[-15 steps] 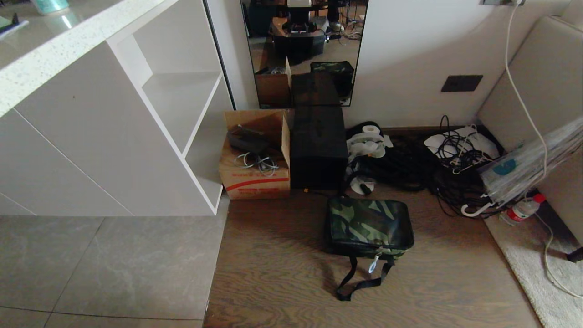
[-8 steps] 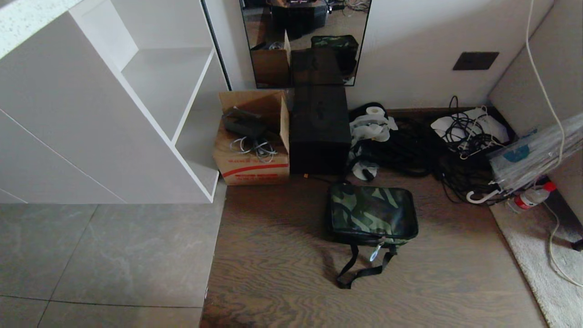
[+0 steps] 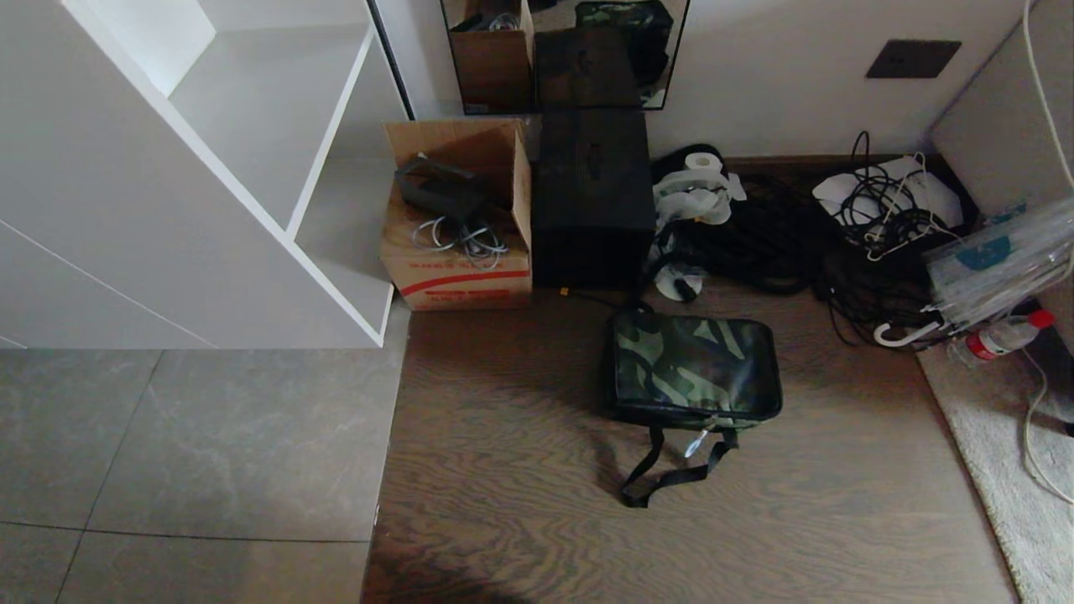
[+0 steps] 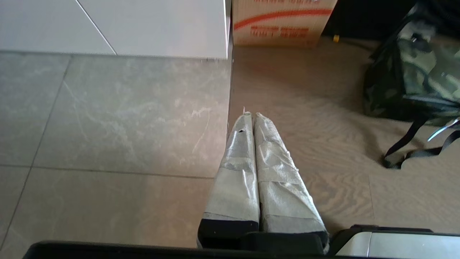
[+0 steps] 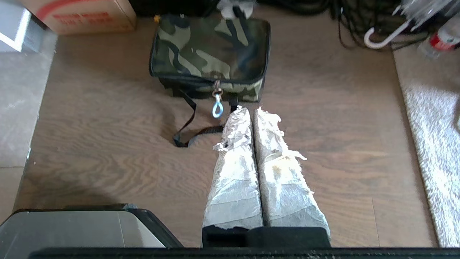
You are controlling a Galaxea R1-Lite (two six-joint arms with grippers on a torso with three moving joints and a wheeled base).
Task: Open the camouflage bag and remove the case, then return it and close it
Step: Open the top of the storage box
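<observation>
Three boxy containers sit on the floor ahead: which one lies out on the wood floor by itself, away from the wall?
The camouflage bag, zipped shut with its black strap trailing. The cardboard box and the tall black box stand side by side against the wall.

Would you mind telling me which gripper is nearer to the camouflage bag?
Right. The right gripper hovers shut just before the camouflage bag, by its zipper pull; the left gripper hangs shut off to the bag's side.

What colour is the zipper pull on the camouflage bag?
Light blue, a small loop hanging from the zipper pull at the camouflage bag front; clearest in the right wrist view.
</observation>
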